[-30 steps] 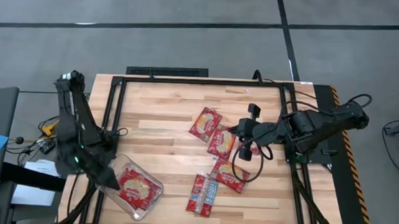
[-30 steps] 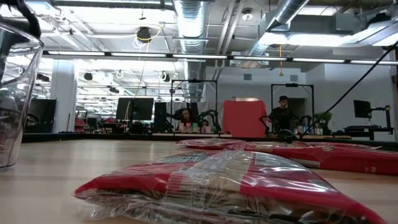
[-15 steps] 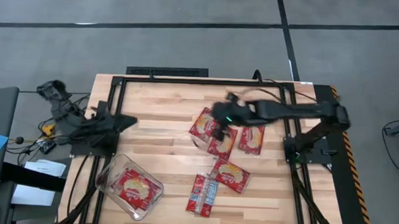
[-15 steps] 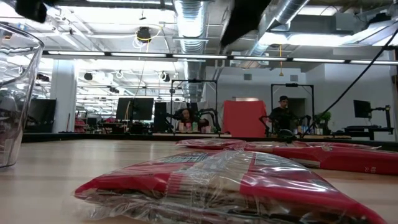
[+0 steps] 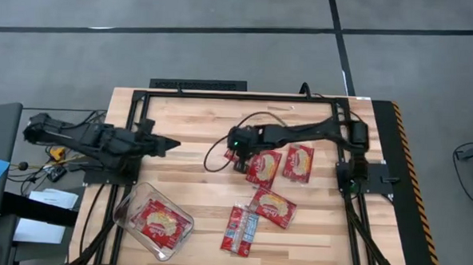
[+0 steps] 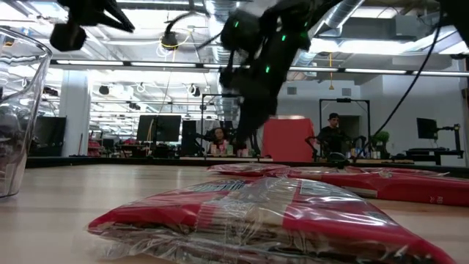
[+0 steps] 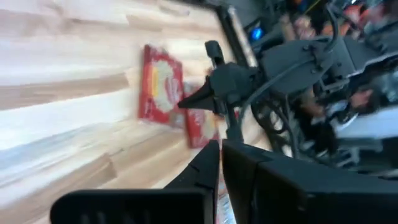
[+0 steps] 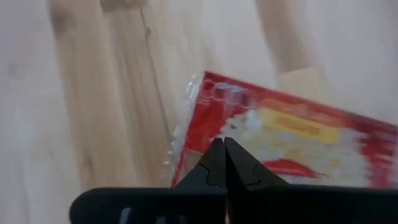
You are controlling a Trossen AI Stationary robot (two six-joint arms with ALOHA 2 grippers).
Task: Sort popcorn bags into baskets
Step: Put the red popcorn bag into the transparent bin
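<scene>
Several red popcorn bags lie flat on the wooden table: one (image 5: 263,167) beside another (image 5: 299,163), and two nearer ones (image 5: 272,206) (image 5: 240,228). A further bag (image 5: 162,221) lies inside the clear basket (image 5: 129,212) at the near left. My right gripper (image 8: 224,146) is shut and points down just above the edge of the farthest-left bag (image 8: 292,137), which its arm mostly hides in the high view. My left gripper (image 5: 176,146) is shut and empty, held level above the table's left part.
A black frame (image 5: 198,85) runs along the table's far edge and both sides. Bare wood (image 5: 186,178) lies between the basket and the bags. The nearest bag (image 6: 256,213) fills the low view's foreground. A person (image 6: 333,132) stands far off in the room behind.
My left arm has swung up from beside the basket and now stretches level toward the table's middle. My right gripper has gone toward the table's left edge, away from the right-hand bag, which stays flat on the table, and has come down over the farthest-left bag.
</scene>
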